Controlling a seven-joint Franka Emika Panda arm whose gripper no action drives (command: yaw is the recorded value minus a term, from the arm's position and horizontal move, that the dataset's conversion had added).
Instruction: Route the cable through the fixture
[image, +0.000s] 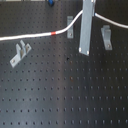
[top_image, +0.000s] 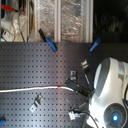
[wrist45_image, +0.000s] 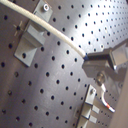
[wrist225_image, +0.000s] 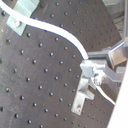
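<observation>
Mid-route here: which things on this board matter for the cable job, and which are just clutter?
Job:
- cable with red band
- three metal clips
- gripper, shut on the cable

Clutter:
- blue pieces at the board's far edge
- plastic bins behind

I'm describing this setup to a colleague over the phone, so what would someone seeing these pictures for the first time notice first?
First, the white cable with its red-orange band, stretched across the dark perforated board from the first exterior view's left edge. Next, the gripper, which in both wrist views grips the cable just beside a metal clip. Another clip stands alone below the cable at the first exterior view's left.
</observation>
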